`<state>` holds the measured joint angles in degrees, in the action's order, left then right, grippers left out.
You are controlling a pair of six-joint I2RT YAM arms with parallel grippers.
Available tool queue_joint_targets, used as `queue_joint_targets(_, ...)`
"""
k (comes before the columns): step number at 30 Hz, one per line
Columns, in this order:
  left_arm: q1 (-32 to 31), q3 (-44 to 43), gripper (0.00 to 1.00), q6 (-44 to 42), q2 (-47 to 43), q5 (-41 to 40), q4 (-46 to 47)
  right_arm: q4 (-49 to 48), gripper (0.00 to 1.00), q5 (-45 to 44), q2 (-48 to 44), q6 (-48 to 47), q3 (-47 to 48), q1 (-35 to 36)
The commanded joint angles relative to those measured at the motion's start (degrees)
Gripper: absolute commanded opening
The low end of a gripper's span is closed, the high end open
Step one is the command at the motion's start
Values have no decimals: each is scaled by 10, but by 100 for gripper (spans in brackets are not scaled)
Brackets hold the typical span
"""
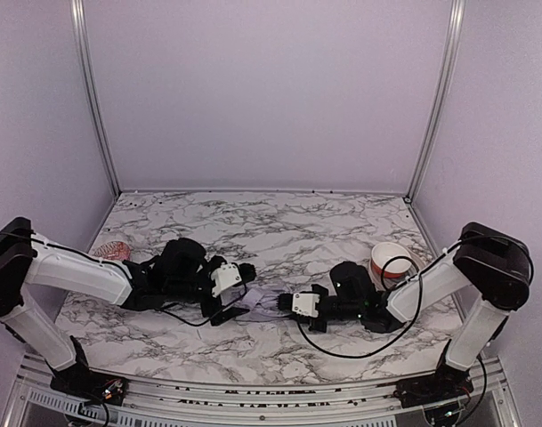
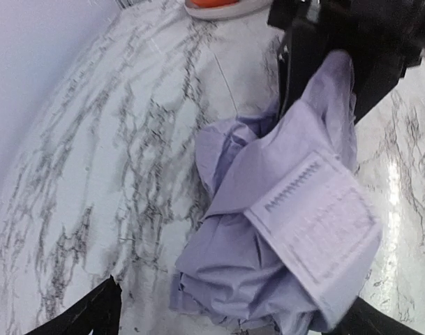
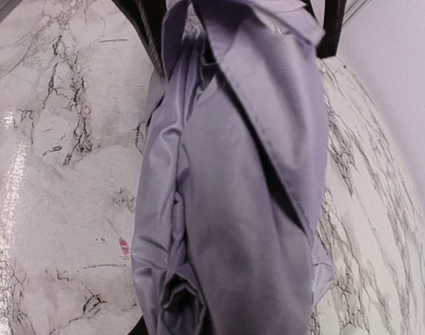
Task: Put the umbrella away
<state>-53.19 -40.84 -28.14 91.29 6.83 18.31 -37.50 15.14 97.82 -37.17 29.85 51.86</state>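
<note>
On tbl (image 1: 297,222), R gripper (image 1: 286,302) clamps umbrella (image 3: 233,195)

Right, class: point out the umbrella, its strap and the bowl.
umbrella (image 3: 226,209), right wrist view, bundled fabric.
strap (image 2: 317,223), left wrist view, fuzzy patch.
bowl (image 1: 391,257), top view, white inside.

The umbrella (image 1: 262,304) lies on the table (image 1: 279,227), near its front middle, with the left gripper (image 1: 240,294) on its left and the right gripper (image 1: 283,302) on its right. The bowl (image 1: 391,261) stands to the right, just behind the right arm.
</note>
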Motion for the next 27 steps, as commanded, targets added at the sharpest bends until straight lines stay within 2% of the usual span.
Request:
queue_joint_targets(1, 3, 37, 99, 30, -92, -43, 102, -31, 0, -25, -46, 17, 2, -17)
queue_joint_targets(5, 3, 68, 99, 21, -147, -18, 121, -41, 0, -40, -85, 5, 1, -29)
queue_joint_targets(9, 3, 88, 99, 15, -183, 12, 121, -52, 0, -92, -113, -39, 1, -33)
queue_joint_targets(15, 3, 82, 99, 64, -214, 19, 123, -27, 0, -126, -169, -109, 27, -62)
queue_joint_targets(18, 3, 71, 99, 72, -240, -3, 122, -3, 0, -126, -197, -159, 49, -72)
queue_joint_targets(21, 4, 62, 99, 58, -234, 16, 111, 23, 0, -124, -217, -201, 83, -78)
queue_joint_targets(24, 4, 38, 98, 80, -186, 41, 105, 66, 0, -110, -234, -225, 110, -78)
queue_joint_targets(27, 4, 1, 77, 109, -134, 79, 108, 78, 0, -87, -249, -226, 125, -78)
